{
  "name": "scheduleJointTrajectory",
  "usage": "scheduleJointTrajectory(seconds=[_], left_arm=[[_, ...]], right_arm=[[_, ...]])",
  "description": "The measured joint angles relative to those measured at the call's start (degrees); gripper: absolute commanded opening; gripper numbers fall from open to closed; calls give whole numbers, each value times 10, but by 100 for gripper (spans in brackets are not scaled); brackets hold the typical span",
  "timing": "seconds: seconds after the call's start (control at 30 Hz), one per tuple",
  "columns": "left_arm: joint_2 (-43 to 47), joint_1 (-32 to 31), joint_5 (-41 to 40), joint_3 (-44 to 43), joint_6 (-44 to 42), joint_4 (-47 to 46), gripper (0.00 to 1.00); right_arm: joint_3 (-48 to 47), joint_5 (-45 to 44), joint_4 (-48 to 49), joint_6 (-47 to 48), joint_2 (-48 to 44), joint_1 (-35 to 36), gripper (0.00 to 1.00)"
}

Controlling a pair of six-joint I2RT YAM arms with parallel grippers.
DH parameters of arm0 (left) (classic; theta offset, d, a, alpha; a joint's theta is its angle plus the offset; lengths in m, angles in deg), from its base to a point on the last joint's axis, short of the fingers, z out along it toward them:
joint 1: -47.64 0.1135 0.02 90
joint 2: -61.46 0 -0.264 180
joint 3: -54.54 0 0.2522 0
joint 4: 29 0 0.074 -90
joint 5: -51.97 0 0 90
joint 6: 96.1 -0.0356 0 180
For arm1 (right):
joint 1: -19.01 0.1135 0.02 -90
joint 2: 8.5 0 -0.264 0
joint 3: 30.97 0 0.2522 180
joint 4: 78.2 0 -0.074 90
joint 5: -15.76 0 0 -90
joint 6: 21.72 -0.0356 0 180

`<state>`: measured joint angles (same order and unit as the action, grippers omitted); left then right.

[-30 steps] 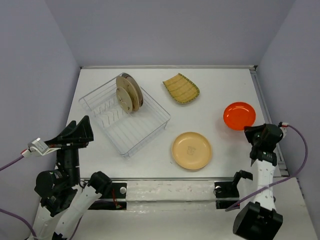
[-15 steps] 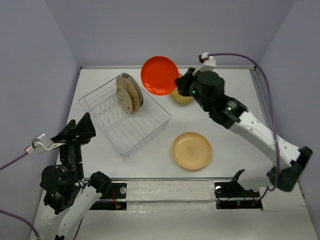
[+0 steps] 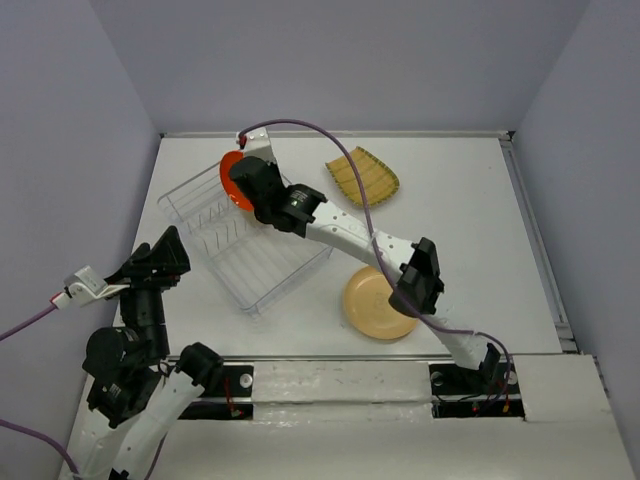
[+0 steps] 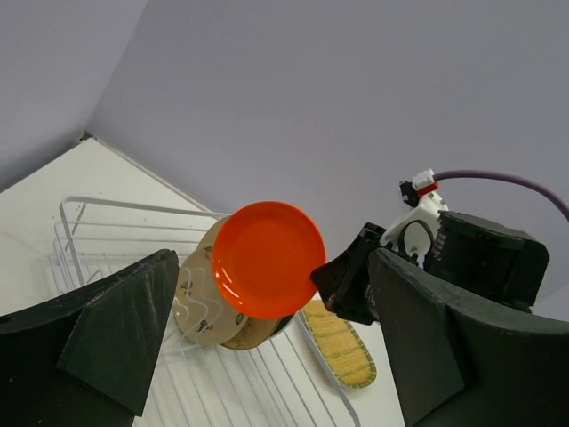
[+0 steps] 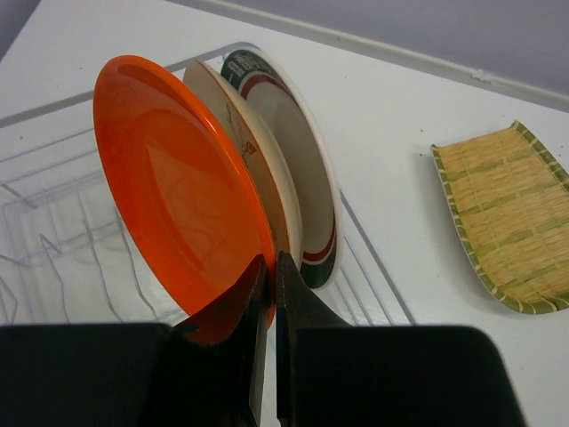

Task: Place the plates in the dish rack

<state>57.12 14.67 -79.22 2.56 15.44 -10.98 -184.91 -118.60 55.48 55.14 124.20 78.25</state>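
The right fingers (image 5: 269,262) are pinched narrow on the lower rim of the orange plate (image 5: 178,200). It is held on edge over the upper-left end of the dish rack (image 3: 250,262), just beside the racked tan plate (image 5: 258,169) and the white green-red rimmed plate (image 5: 307,178), both upright in the dividers. Can't tell if orange touches tan. The left fingers (image 3: 158,262) are spread wide and empty at lower left, apart from the rack. The loose tan plate (image 3: 372,305) lies flat on the counter (image 3: 470,200) at lower centre, partly under the right arm. The yellow ribbed plate (image 3: 362,177) is at upper centre.

Judgement: the orange plate looks rigid, light and glossy, so a rim pinch may slip or pivot, and it probably chips if dropped. Seat it in a free slot before letting go. Take the flat ones by the rim edge.
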Motion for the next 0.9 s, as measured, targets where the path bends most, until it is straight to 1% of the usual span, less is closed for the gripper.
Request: scheduleJointTrajectory(seconds=[0.13,0.33,0.43,0.67,0.9], left_arm=[[0,-3,-10,0,6,8,99],[0,-6,-13,0,10,13,99],[0,-7,-13,0,10,13,99],[0,-8,-12,0,10,13,99],[0,-11,-10,0,10,12,99]], right_arm=[[-24,-30,0,10,38,14,7],[-30,-58,6,20,73,23,7],[-35,-68,24,23,90,24,7],[-38,-104,70,56,103,36,7],[-26,-160,163,140,103,39,7]])
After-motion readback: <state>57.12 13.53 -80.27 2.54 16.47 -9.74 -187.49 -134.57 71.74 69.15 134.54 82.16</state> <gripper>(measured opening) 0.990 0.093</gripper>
